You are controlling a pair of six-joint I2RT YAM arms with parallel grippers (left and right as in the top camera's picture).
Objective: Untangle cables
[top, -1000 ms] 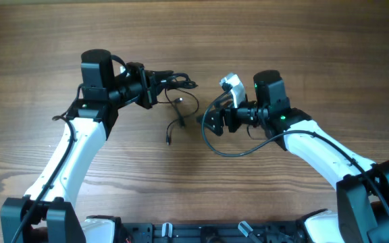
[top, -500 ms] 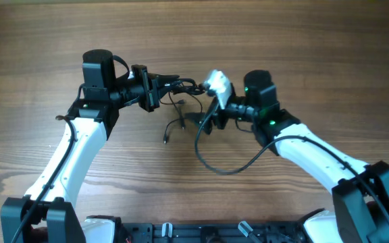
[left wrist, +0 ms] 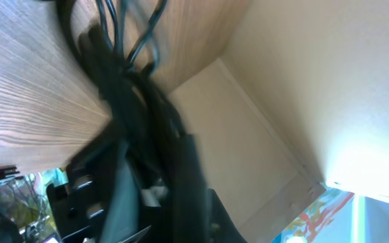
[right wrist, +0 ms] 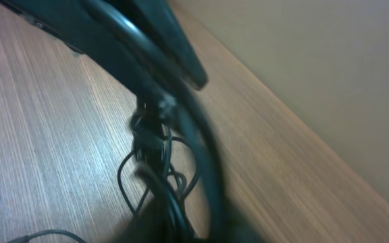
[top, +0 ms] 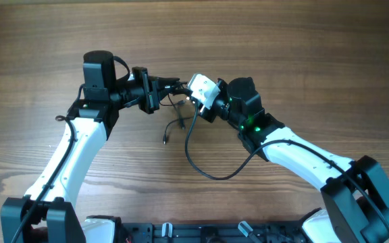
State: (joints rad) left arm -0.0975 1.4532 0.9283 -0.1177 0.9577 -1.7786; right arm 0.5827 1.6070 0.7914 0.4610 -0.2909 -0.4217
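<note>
Above the middle of the wooden table [top: 302, 40], almost tip to tip: left tool [top: 176, 85] and right tool [top: 192, 96]. Left one pinched fully shut on the cables [top: 179, 101], a small knot of thin black cords bunched just between the two tools. Right one closed down too, nosed right up against the knot; impossible to tell through the wrist-view blur whether gripping any cord. Below the knot, several loose strands hanging down, ending in plugs.
</note>
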